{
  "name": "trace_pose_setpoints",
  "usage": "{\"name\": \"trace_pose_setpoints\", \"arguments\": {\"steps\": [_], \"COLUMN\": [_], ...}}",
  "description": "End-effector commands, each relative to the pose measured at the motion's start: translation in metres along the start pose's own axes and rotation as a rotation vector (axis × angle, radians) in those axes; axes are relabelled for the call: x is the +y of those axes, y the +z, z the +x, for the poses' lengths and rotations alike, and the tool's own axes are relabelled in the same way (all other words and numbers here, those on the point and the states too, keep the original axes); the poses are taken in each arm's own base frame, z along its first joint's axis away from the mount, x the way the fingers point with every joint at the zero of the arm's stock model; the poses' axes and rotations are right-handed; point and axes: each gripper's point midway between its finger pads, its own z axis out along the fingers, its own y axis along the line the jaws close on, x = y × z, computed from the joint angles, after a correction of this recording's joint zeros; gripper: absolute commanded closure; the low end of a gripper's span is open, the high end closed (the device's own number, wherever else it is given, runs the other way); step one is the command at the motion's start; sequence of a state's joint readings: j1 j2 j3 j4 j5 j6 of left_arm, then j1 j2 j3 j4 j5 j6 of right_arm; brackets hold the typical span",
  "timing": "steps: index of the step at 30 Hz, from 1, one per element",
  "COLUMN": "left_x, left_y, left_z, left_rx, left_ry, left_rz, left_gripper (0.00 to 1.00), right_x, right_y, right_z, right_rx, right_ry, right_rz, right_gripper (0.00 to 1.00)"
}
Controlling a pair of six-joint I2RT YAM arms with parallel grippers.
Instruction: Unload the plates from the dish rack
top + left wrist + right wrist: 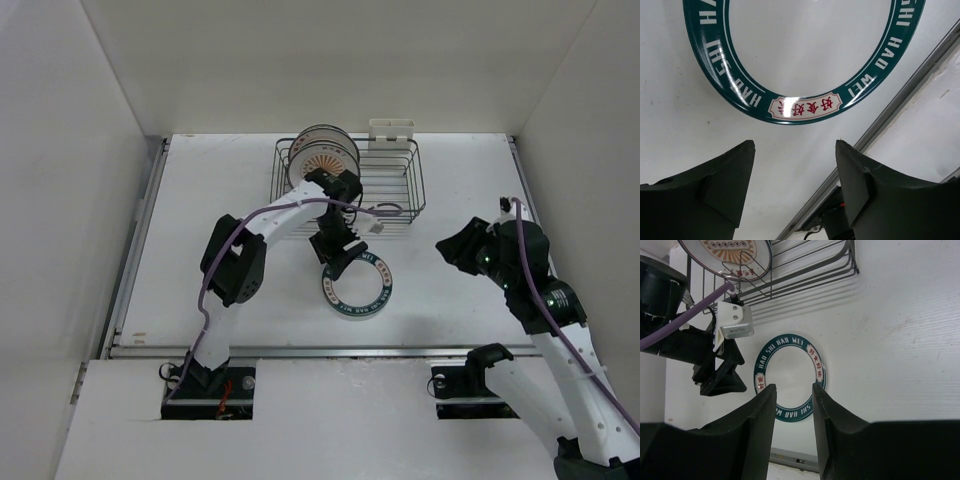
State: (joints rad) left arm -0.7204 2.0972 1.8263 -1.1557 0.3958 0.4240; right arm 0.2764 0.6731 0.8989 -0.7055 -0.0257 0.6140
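Left claw (795, 150) hangs with its dark, wedge-shaped fingers spread and empty just over the teal-rimmed plate (805, 50). That plate lies flat on the white table (200, 200) in front of the rack (400, 190), probably set clear of it for stacking. Its glossy glaze catches light, and lettering rings the rim. Right claw (794, 390) waits aside, parted, holding nothing. More plates (325, 155) stand upright in the rack's thin wire slots.

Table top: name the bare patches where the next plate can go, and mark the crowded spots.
Free: the white table left of the left arm; the strip right of the dark wire dish rack. Crowded: the rack's front, where the left tool hangs by the teal-rimmed round plate.
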Motion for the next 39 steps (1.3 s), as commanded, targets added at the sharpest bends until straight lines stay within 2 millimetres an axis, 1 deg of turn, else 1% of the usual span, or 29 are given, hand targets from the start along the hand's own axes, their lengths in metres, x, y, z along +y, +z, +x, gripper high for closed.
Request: {"name": "trace_pose_setpoints", "arguments": {"steps": [1, 2, 5, 7, 9, 10, 11, 13, 14, 15, 16, 17, 18, 19, 20, 21, 22, 23, 24, 25, 27, 28, 29, 31, 32, 33, 35, 36, 39], "left_x": [0.0, 0.006, 0.009, 0.007, 0.001, 0.002, 0.003, 0.007, 0.018, 0.026, 0.042, 0.051, 0.061, 0.07, 0.081, 0.096, 0.101, 0.114, 0.118, 0.124, 0.13, 0.137, 0.14, 0.145, 0.146, 0.148, 0.151, 0.153, 0.155], "left_y": [-0.011, -0.011, -0.012, -0.025, -0.043, -0.063, -0.076, -0.115, -0.131, -0.145, -0.163, -0.183, -0.198, -0.207, -0.225, -0.237, -0.249, -0.254, -0.263, -0.266, -0.274, -0.275, -0.271, -0.271, -0.272, -0.266, -0.265, -0.262, -0.26], "left_z": [0.002, 0.002, 0.004, 0.002, -0.005, -0.009, -0.015, -0.02, -0.022, -0.021, -0.014, -0.004, -0.001, 0.008, 0.023, 0.038, 0.051, 0.067, 0.077, 0.084, 0.106, 0.118, 0.127, 0.139, 0.144, 0.145, 0.151, 0.15, 0.156], "left_rx": [-0.016, -0.014, -0.01, -0.036, -0.092, -0.158, -0.211, -0.327, -0.387, -0.423, -0.441, -0.479, -0.518, -0.528, -0.536, -0.547, -0.565, -0.556, -0.569, -0.568, -0.556, -0.536, -0.52, -0.5, -0.5, -0.487, -0.479, -0.469, -0.444], "left_ry": [0.028, 0.03, 0.031, 0.032, 0.026, 0.016, 0.009, -0.025, -0.082, -0.111, -0.155, -0.197, -0.251, -0.303, -0.366, -0.442, -0.51, -0.578, -0.616, -0.64, -0.702, -0.738, -0.755, -0.782, -0.795, -0.795, -0.819, -0.82, -0.833], "left_rz": [-0.042, -0.074, -0.097, -0.12, -0.139, -0.163, -0.182, -0.261, -0.316, -0.374, -0.489, -0.561, -0.624, -0.68, -0.774, -0.818, -0.852, -0.866, -0.89, -0.899, -0.944, -0.964, -0.978, -1.021, -1.035, -1.031, -1.039, -1.036, -1.042], "left_gripper": [0.38, 0.36, 0.36, 0.36, 0.36, 0.35, 0.35, 0.34, 0.33, 0.33, 0.31, 0.29, 0.27, 0.25, 0.25, 0.24, 0.24, 0.23, 0.23, 0.23, 0.23, 0.23, 0.23, 0.23, 0.23, 0.23, 0.23, 0.23, 0.23], "right_x": [0.003, 0.002, 0.004, 0.01, 0.015, 0.02, 0.029, 0.039, 0.056, 0.056, 0.062, 0.071, 0.083, 0.089, 0.096, 0.12, 0.117, 0.124, 0.131, 0.136, 0.145, 0.161, 0.156, 0.165, 0.167, 0.172, 0.178, 0.181, 0.178], "right_y": [0.003, 0.005, 0.007, 0.007, 0.015, 0.018, 0.018, 0.037, 0.036, 0.059, 0.068, 0.077, 0.099, 0.111, 0.122, 0.124, 0.159, 0.17, 0.183, 0.209, 0.232, 0.235, 0.259, 0.273, 0.286, 0.293, 0.303, 0.312, 0.325], "right_z": [0.003, 0.004, 0.004, 0.003, -0.004, -0.007, -0.021, -0.036, -0.059, -0.063, -0.071, -0.079, -0.093, -0.1, -0.106, -0.126, -0.118, -0.118, -0.117, -0.121, -0.113, -0.116, -0.101, -0.092, -0.081, -0.082, -0.077, -0.069, -0.061], "right_rx": [0.011, 0.018, 0.022, 0.021, 0.014, 0.012, -0.015, -0.014, -0.052, -0.022, -0.014, -0.011, 0.003, 0.009, 0.017, -0.013, 0.047, 0.064, 0.077, 0.085, 0.104, 0.087, 0.121, 0.127, 0.143, 0.12, 0.103, 0.101, 0.101], "right_ry": [-0.014, -0.014, -0.014, -0.024, -0.052, -0.07, -0.094, -0.178, -0.211, -0.269, -0.299, -0.329, -0.358, -0.407, -0.427, -0.45, -0.465, -0.479, -0.497, -0.514, -0.588, -0.623, -0.659, -0.676, -0.68, -0.684, -0.691, -0.696, -0.7], "right_rz": [-0.024, -0.019, -0.029, -0.056, -0.074, -0.092, -0.11, -0.12, -0.152, -0.131, -0.138, -0.161, -0.172, -0.186, -0.202, -0.266, -0.264, -0.3, -0.322, -0.334, -0.364, -0.391, -0.389, -0.418, -0.426, -0.451, -0.476, -0.487, -0.472], "right_gripper": [0.59, 0.59, 0.59, 0.58, 0.53, 0.51, 0.5, 0.46, 0.45, 0.43, 0.42, 0.38, 0.37, 0.37, 0.36, 0.36, 0.36, 0.36, 0.36, 0.36, 0.36, 0.36, 0.36, 0.36, 0.36, 0.36, 0.36, 0.37, 0.41]}}
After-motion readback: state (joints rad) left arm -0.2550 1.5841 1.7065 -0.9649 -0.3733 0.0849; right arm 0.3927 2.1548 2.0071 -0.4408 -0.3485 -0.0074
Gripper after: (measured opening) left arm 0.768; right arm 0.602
